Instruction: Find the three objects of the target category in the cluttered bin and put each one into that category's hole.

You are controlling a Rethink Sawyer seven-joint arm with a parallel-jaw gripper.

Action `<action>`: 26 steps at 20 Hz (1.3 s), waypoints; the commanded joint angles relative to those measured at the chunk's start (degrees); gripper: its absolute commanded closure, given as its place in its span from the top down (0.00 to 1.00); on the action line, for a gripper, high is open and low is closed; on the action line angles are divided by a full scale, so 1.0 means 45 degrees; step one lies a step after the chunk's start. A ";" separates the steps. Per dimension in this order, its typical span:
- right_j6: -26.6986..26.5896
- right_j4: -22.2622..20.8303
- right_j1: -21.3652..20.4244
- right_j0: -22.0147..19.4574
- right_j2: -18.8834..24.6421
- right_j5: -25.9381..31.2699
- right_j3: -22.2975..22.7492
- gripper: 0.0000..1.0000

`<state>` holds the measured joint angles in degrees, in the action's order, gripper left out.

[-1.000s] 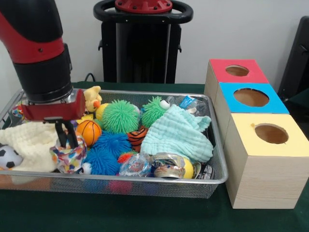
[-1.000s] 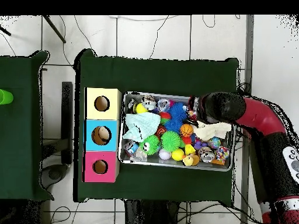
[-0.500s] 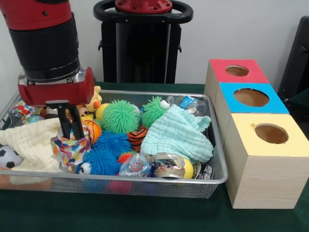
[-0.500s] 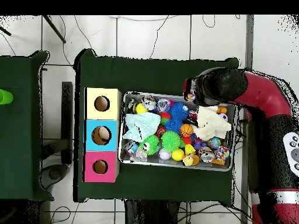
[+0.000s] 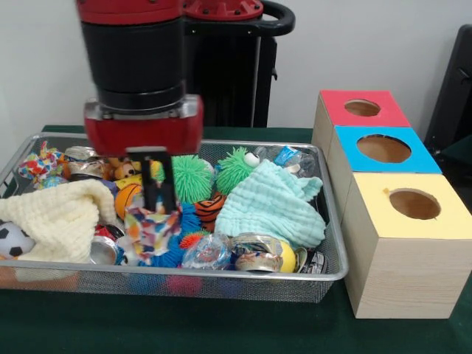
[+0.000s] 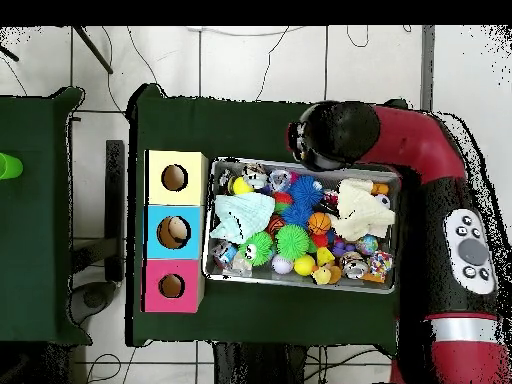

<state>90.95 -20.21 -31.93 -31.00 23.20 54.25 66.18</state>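
1. Gripper (image 5: pixel 160 193) hangs over the middle-left part of the wire mesh bin (image 5: pixel 324 221), and its 2 dark fingers (image 5: pixel 168 186) are closed on the top of a crumpled multicoloured wrapper.
2. In the front view the wrapper hangs down from the fingers, with its lower edge just over the blue spiky ball (image 5: pixel 179 237). It is already lifted from the clutter, but I cannot tell if the lower edge touches the ball.
3. I judge the wrapper as light and crinkly, holding its shape. It is not fragile and not slippery, but it crushes easily and keeps its crumpled shape, so a hold on a bunched part near 1 edge is the safest.
4. Its long axis runs now vertically, from the pinched top down to the loose end. The loose end points down into the bin.
5. Soft cloths lie in the same bin: a cream knitted cloth (image 5: pixel 55 219) at the left and a mint green cloth (image 5: pixel 271 206) at the right. If wrappers are the target category, these do not look like the other 2 objects.
6. At the right of the bin stand 3 boxes, each with 1 hole: the red box (image 5: pixel 359 122), the blue box (image 5: pixel 380 162) and the yellow box (image 5: pixel 405 243). The pictures do not show which hole belongs to wrappers.
7. In the overhead view the arm covers the held wrapper.
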 commanded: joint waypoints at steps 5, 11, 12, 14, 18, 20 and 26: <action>0.6907 0.0674 -0.1621 0.3293 -0.2708 -0.1139 0.2426 0.00; 0.8281 0.0834 -0.1486 0.5038 -0.3846 -0.0093 0.1531 0.00; 0.8457 0.0915 -0.1475 0.5274 -0.3960 0.0204 0.1318 0.00; 0.8705 0.1093 -0.1433 0.5598 -0.4139 0.0747 0.0946 0.00; 0.8978 0.1314 -0.1340 0.5949 -0.4455 0.0745 0.0821 0.00; 0.9125 0.1475 -0.1321 0.5963 -0.4567 0.0356 0.1056 0.00; 0.9154 0.1550 -0.1213 0.6094 -0.4963 -0.0420 0.1506 0.00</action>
<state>118.02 -14.36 -38.85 -2.17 4.96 51.43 69.13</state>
